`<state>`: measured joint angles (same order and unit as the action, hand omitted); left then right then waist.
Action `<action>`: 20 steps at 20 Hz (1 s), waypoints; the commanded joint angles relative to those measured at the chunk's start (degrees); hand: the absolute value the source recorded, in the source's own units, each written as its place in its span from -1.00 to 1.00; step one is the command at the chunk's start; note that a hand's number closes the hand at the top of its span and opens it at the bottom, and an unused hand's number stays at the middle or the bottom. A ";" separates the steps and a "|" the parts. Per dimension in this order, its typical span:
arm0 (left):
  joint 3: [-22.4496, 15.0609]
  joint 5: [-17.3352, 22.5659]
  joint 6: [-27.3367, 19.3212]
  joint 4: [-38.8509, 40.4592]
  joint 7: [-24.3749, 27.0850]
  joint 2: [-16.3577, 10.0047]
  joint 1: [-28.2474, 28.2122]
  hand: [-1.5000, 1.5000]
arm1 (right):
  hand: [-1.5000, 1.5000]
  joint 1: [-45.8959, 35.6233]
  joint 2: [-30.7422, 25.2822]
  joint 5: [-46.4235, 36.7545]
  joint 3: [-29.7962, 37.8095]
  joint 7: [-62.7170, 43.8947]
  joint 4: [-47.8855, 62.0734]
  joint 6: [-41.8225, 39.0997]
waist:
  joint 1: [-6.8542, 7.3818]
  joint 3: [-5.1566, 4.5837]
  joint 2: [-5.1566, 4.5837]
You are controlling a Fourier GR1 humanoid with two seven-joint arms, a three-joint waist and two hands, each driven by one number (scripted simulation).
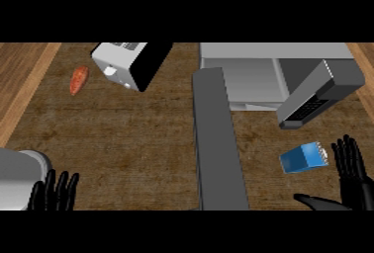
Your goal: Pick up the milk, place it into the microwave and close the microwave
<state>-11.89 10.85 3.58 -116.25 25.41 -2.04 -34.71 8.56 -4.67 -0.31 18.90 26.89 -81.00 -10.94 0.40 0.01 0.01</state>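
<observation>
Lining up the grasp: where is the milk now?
Head view, lower right: the milk sits on the counter left of the open right hand, in front of the microwave.

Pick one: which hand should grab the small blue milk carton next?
Right. The right hand is open just beside the small blue milk carton, on the same side of the long grey open door. The left hand rests at the lower left, across that door.
</observation>
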 commanded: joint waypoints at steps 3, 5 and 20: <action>-3.72 -1.65 0.08 -1.40 2.86 0.45 -4.73 -1.00 | -1.00 -4.91 -2.06 -2.45 1.34 9.32 14.02 1.63 | 0.06 0.01 0.02; 1.10 1.52 0.91 -0.09 0.71 -1.63 -0.67 -1.00 | -1.00 -7.04 -3.21 -2.48 0.80 7.97 14.90 1.71 | -0.11 -0.01 0.01; -5.59 -2.80 -1.42 -0.93 3.29 0.31 -4.46 -1.00 | -1.00 -18.44 -9.83 -4.08 3.20 27.81 45.47 2.00 | 0.21 0.05 -0.06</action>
<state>-13.93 10.67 3.91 -116.15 29.11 -3.07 -38.40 -5.44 -11.85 -4.28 21.31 52.36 -42.26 -8.73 0.50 0.05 -0.02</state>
